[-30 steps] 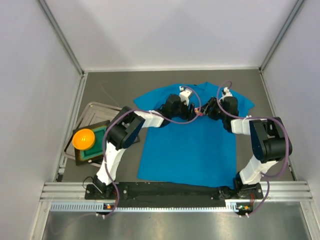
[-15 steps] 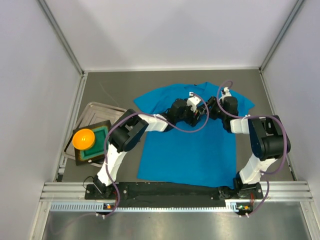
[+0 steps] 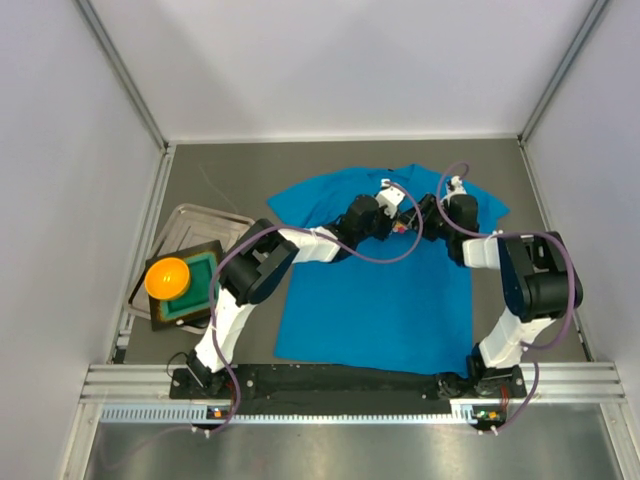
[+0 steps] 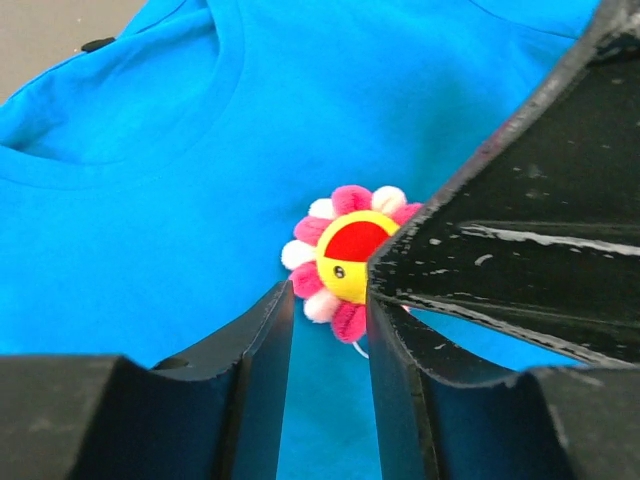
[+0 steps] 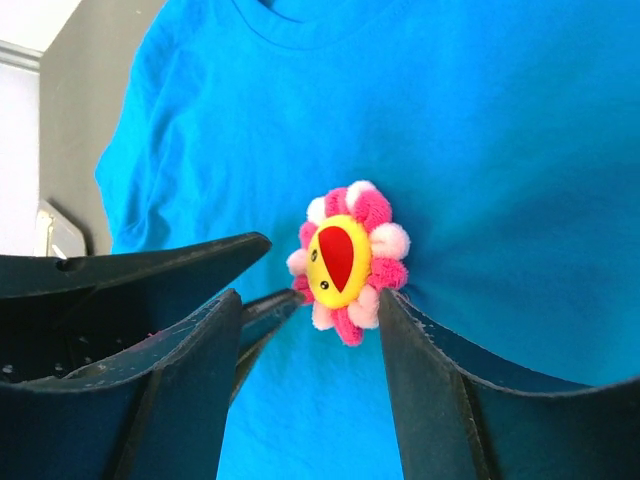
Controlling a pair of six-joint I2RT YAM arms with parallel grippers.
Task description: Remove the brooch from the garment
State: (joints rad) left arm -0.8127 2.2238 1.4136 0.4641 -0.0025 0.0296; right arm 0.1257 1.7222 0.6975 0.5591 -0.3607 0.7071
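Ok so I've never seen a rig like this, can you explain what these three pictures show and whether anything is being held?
Two robot arms are bolted to a table. One picture looks down from above; the other two come from cameras on each wrist. A blue T-shirt lies flat with a flower brooch on its chest. To the left, an orange ball sits on a green pad on a metal tray. The left end effector and right end effector both sit open at the brooch; nothing looks gripped.

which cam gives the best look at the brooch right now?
Right wrist: the brooch shows whole, face and petals, against the garment. Left wrist is close too, but a black finger hides its right petals. Top external gives only a tiny pink speck.
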